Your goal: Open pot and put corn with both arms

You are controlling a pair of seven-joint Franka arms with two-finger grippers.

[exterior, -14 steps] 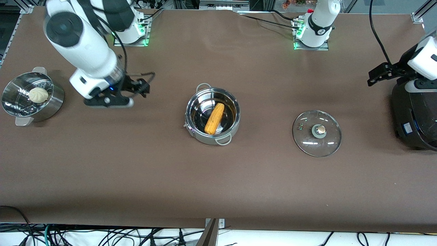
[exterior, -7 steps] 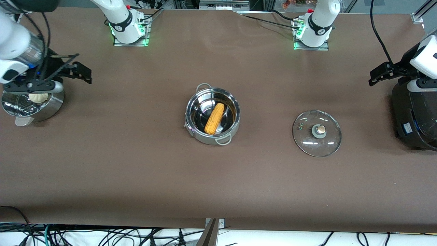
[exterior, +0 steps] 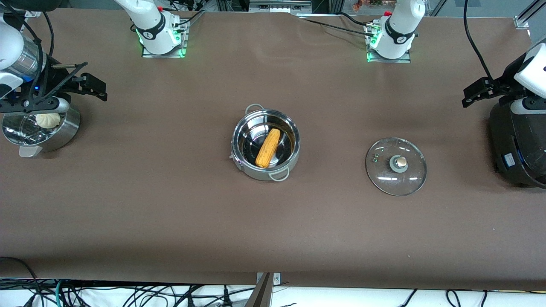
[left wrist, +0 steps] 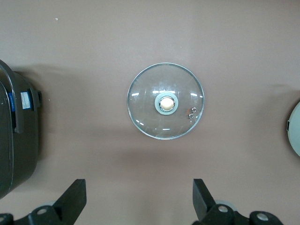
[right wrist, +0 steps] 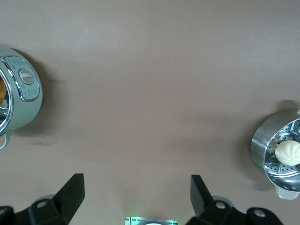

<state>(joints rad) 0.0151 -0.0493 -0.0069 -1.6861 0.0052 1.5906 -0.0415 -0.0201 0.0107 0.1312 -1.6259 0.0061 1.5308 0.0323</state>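
The steel pot point(exterior: 249, 169) stands uncovered at the table's middle. The corn point(exterior: 268, 148) lies inside it. The glass lid point(exterior: 396, 167) lies flat on the table beside the pot, toward the left arm's end. My right gripper point(exterior: 36, 106) is up over the steamer bowl's rim, open and empty point(right wrist: 137, 192). The right wrist view shows the pot's wall point(right wrist: 26, 108). My left gripper point(exterior: 525, 104) hangs high over the table beside the black cooker, open and empty point(left wrist: 139, 197). The left wrist view shows the lid point(left wrist: 165, 101) below it.
A steel steamer bowl point(exterior: 64, 128) with a white bun point(exterior: 47, 120) stands at the right arm's end. It also shows in the right wrist view point(right wrist: 262, 150). A black cooker point(exterior: 512, 145) stands at the left arm's end and shows in the left wrist view point(left wrist: 14, 131).
My right arm has swung away from the table between the steamer bowl and the pot, and now hangs over the steamer bowl. The left arm, pot, corn and lid have not moved.
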